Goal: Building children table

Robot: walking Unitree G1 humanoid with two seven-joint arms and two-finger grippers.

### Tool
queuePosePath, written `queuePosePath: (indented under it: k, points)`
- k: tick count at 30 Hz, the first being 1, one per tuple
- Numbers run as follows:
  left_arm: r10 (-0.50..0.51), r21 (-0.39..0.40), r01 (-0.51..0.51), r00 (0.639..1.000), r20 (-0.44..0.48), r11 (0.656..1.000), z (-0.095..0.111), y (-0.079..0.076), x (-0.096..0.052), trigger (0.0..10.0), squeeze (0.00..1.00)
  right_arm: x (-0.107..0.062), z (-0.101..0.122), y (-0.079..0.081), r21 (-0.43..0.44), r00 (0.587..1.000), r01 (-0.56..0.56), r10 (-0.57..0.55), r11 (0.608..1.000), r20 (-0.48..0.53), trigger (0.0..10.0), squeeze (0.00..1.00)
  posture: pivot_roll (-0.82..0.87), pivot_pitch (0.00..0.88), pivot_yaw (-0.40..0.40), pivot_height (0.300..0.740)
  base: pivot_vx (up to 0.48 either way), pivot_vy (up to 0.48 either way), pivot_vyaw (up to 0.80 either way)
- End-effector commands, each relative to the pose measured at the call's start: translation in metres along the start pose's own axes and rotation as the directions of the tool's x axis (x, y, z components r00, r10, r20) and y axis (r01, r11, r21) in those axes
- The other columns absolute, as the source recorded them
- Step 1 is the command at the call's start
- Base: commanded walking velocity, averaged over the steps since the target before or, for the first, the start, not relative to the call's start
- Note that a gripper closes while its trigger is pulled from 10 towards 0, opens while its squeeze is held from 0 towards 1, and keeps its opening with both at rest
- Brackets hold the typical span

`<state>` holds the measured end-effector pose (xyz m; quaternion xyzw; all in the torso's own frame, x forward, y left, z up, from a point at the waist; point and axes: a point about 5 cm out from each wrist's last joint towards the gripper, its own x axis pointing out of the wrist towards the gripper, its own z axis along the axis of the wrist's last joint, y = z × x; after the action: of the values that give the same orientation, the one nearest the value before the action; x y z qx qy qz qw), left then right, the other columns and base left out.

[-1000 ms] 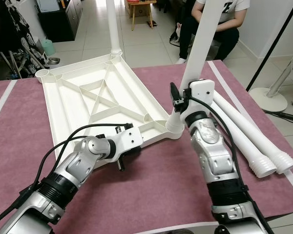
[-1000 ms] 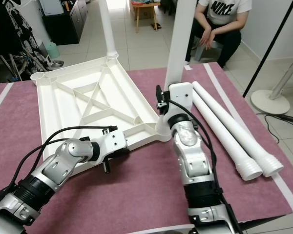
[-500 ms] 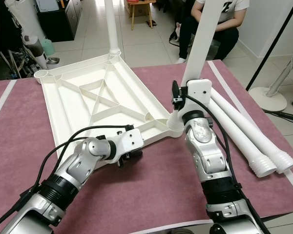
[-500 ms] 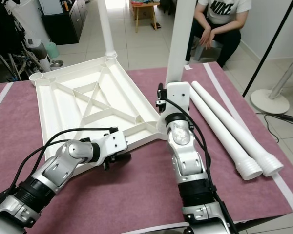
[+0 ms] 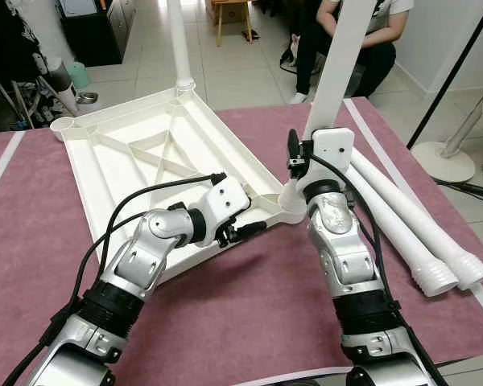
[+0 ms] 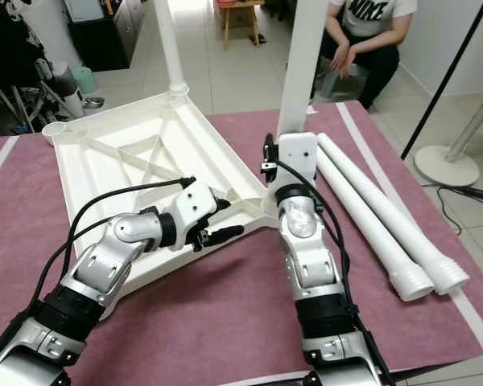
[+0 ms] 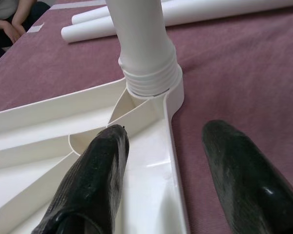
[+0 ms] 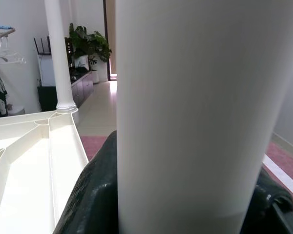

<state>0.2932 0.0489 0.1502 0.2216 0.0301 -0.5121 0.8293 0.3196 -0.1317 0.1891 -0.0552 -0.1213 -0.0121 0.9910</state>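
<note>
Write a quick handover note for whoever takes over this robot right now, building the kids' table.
Left gripper: open, fingers either side of the tabletop rim near the front corner.
Right gripper: shut on the upright leg standing in that corner socket.
Tabletop lies upside down on the purple mat.
Done: far leg stands in its corner; the front leg is in its socket, but I can't tell if it is fully tight.
Left: two loose legs lie on the mat at the right; two sockets open.

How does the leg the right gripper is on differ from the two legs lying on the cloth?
The gripped leg stands upright; the two loose legs lie flat, side by side. The gripped leg sits in the tabletop's corner socket, right gripper shut on it; the loose legs show bare threaded ends. All are white tubes.
</note>
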Motion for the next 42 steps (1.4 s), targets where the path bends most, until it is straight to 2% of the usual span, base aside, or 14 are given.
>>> queuePosePath:
  k: [1, 4, 10, 19, 20, 22, 23, 24, 28, 30, 31, 32, 33, 42]
  points:
    - [0.168, 0.025, -0.167, 0.984, -0.054, 0.986, -0.006, 0.006, 0.002, 10.0, 0.00, -0.007, -0.035, -0.017, -0.039, 0.985, 0.046, -0.052, 0.998, -0.162, 10.0, 0.00, -0.03, 0.000, 0.121, 0.740, 0.000, 0.000, 0.00]
    - [0.132, 0.053, -0.127, 0.987, -0.097, 0.990, -0.009, -0.005, 0.006, 10.0, 0.00, -0.006, -0.034, -0.017, 0.001, 0.986, 0.033, -0.032, 0.999, -0.166, 10.0, 0.00, -0.03, 0.000, 0.124, 0.740, 0.000, 0.000, 0.00]
    - [0.175, -0.034, -0.184, 0.968, -0.178, 0.982, -0.016, -0.019, 0.019, 10.0, 0.00, -0.005, -0.034, -0.017, 0.037, 0.986, 0.019, -0.013, 0.999, -0.167, 10.0, 0.00, -0.03, 0.000, 0.123, 0.740, 0.000, 0.000, 0.00]
    - [0.337, -0.061, -0.366, 0.902, -0.271, 0.929, -0.027, -0.008, 0.031, 10.0, 0.00, -0.004, -0.034, -0.014, 0.043, 0.986, 0.003, 0.005, 0.999, -0.165, 10.0, 0.00, -0.03, 0.000, 0.122, 0.740, 0.000, 0.000, 0.00]
    - [0.343, -0.061, -0.372, 0.899, -0.273, 0.926, -0.028, -0.007, 0.031, 8.3, 0.00, -0.005, -0.034, -0.014, 0.044, 0.986, 0.002, 0.005, 0.999, -0.165, 10.0, 0.00, -0.03, 0.000, 0.122, 0.740, 0.000, 0.000, 0.00]
    - [0.343, -0.061, -0.372, 0.899, -0.273, 0.926, -0.028, -0.007, 0.031, 8.3, 0.00, -0.005, -0.034, -0.014, 0.044, 0.986, 0.002, 0.005, 0.999, -0.165, 10.0, 0.00, -0.03, 0.000, 0.122, 0.740, 0.000, 0.000, 0.00]
    - [0.337, -0.056, -0.365, 0.899, -0.280, 0.929, -0.028, -0.007, 0.030, 4.0, 0.00, -0.005, -0.034, -0.014, 0.046, 0.986, 0.001, 0.007, 0.999, -0.165, 10.0, 0.00, -0.03, 0.000, 0.123, 0.740, 0.000, 0.000, 0.00]
    - [0.297, -0.052, -0.324, 0.912, -0.284, 0.944, -0.030, -0.010, 0.029, 3.2, 0.00, -0.005, -0.034, -0.014, 0.048, 0.986, 0.000, 0.008, 0.999, -0.165, 10.0, 0.00, -0.03, 0.000, 0.123, 0.740, 0.000, 0.000, 0.00]
    - [0.247, -0.056, -0.274, 0.924, -0.292, 0.960, -0.031, -0.015, 0.028, 3.3, 0.00, -0.005, -0.034, -0.014, 0.049, 0.986, 0.000, 0.008, 0.999, -0.165, 10.0, 0.00, -0.03, 0.000, 0.123, 0.740, 0.000, 0.000, 0.00]
    - [0.197, -0.053, -0.222, 0.935, -0.296, 0.974, -0.033, -0.022, 0.028, 2.6, 0.00, -0.004, -0.034, -0.014, 0.050, 0.986, -0.001, 0.009, 0.999, -0.165, 10.0, 0.00, -0.02, 0.000, 0.122, 0.740, 0.000, 0.000, 0.00]
    - [0.166, -0.053, -0.191, 0.938, -0.305, 0.980, -0.035, -0.027, 0.029, 2.1, 0.00, -0.004, -0.034, -0.014, 0.051, 0.986, -0.001, 0.010, 0.999, -0.165, 10.0, 0.00, -0.02, 0.000, 0.122, 0.740, 0.000, 0.000, 0.00]
    - [0.150, -0.047, -0.173, 0.937, -0.315, 0.984, -0.037, -0.031, 0.030, 0.2, 0.00, -0.004, -0.034, -0.013, 0.052, 0.986, -0.002, 0.011, 0.999, -0.165, 10.0, 0.00, -0.02, 0.000, 0.122, 0.740, 0.000, 0.000, 0.00]
    - [0.139, -0.043, -0.162, 0.936, -0.324, 0.986, -0.038, -0.033, 0.030, 0.0, 0.00, -0.004, -0.034, -0.013, 0.053, 0.986, -0.002, 0.011, 0.999, -0.165, 10.0, 0.00, -0.02, 0.000, 0.122, 0.740, 0.000, 0.000, 0.00]
    - [0.100, -0.031, -0.117, 0.937, -0.334, 0.993, -0.042, -0.034, 0.030, 0.0, 0.00, -0.003, -0.033, -0.014, 0.054, 0.987, -0.001, 0.010, 0.999, -0.161, 10.0, 0.00, -0.03, 0.000, 0.123, 0.740, 0.000, 0.000, 0.00]
